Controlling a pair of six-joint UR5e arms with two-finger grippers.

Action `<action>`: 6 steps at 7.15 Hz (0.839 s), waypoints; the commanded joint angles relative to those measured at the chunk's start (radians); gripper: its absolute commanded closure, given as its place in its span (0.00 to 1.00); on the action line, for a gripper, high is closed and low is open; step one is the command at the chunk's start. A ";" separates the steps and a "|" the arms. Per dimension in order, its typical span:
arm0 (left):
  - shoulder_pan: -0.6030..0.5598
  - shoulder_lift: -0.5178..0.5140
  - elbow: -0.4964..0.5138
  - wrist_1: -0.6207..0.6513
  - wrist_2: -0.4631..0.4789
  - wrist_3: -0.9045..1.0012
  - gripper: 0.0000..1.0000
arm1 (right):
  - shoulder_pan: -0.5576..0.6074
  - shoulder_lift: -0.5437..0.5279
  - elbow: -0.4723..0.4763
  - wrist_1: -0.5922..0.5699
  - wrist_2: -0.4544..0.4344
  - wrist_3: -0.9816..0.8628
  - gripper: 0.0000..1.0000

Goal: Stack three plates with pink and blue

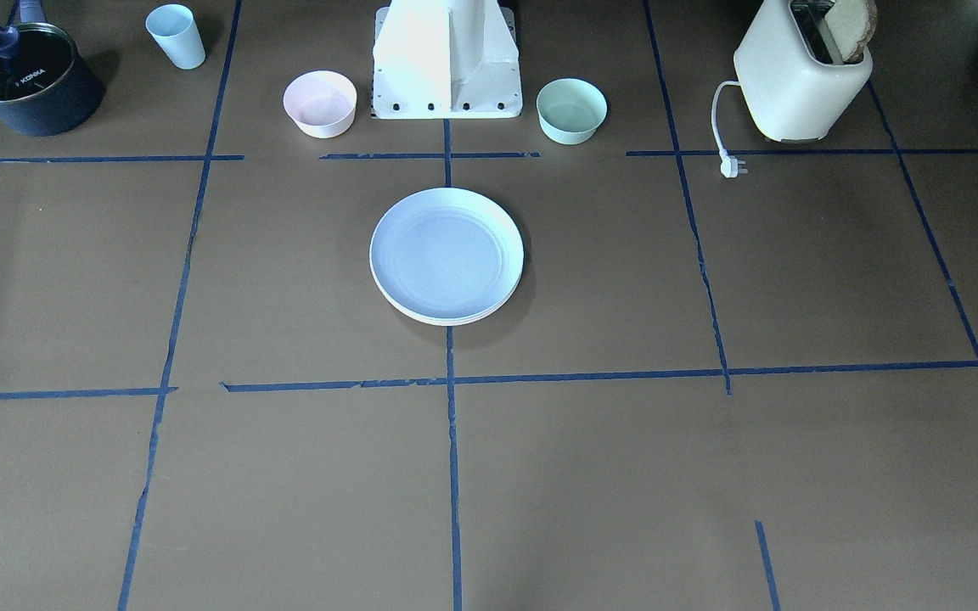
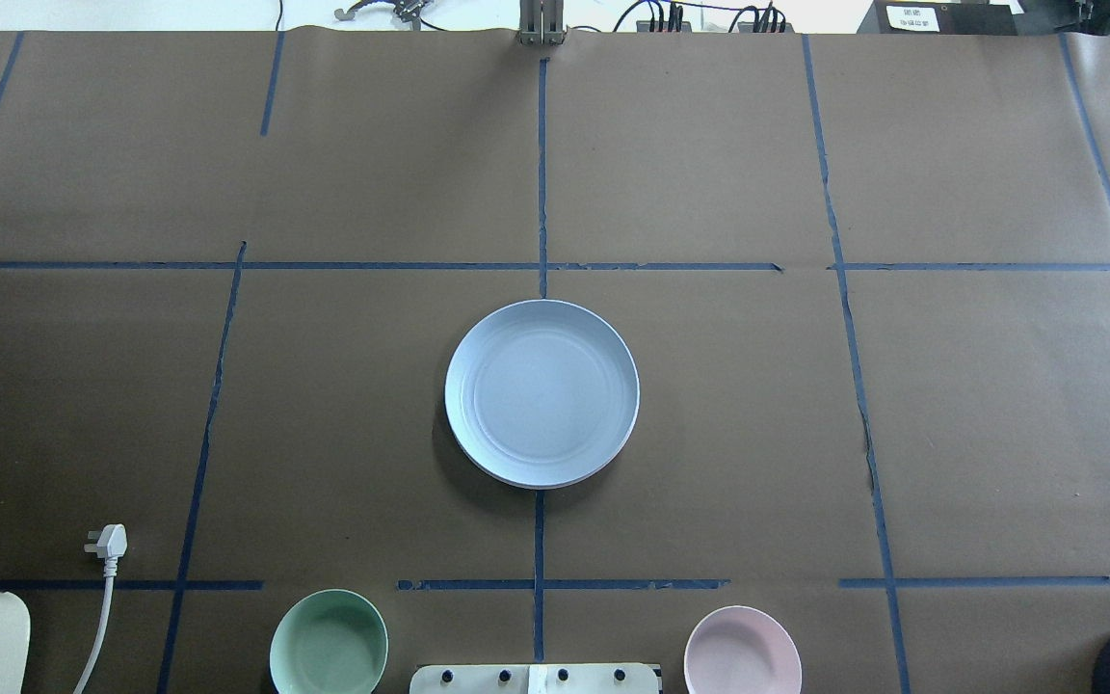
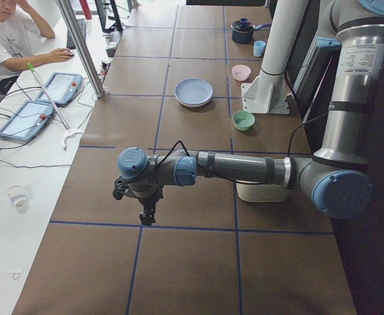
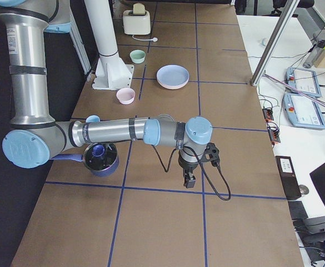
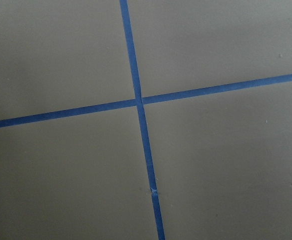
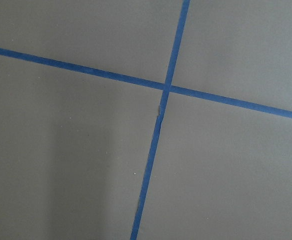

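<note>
Layout at the moment of record. The stack of plates sits at the middle of the table, on a blue tape line between two crossings, with the blue plate uppermost. The left gripper hangs over the table's end on the robot's left, and the right gripper over the opposite end. From each, the stack lies inward along the table and slightly toward the robot's base, well apart from both. Neither arm looks clearly nearer. The plates are round, so no long axis governs an approach.

Whether either pair of fingers is parted or closed cannot be told, since each shows only in a side view. Nothing appears to be carried.

The overhead view shows little but the blue top. The front view shows the rim of a cream plate under it, and the right side view adds the pinkish edge of the pink plate. Both wrist views show only bare table and tape (no plate, no fingertips).

Judged from this, the stacking is complete.
</note>
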 commanded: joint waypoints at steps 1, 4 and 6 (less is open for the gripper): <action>0.000 0.014 -0.009 -0.024 -0.001 -0.011 0.00 | -0.010 -0.002 0.000 0.005 0.002 0.000 0.00; 0.002 0.059 -0.005 -0.062 -0.006 -0.007 0.00 | -0.022 -0.001 0.000 0.005 0.003 0.002 0.00; 0.002 0.059 0.006 -0.061 -0.003 -0.004 0.00 | -0.024 -0.001 0.000 0.005 0.003 0.003 0.00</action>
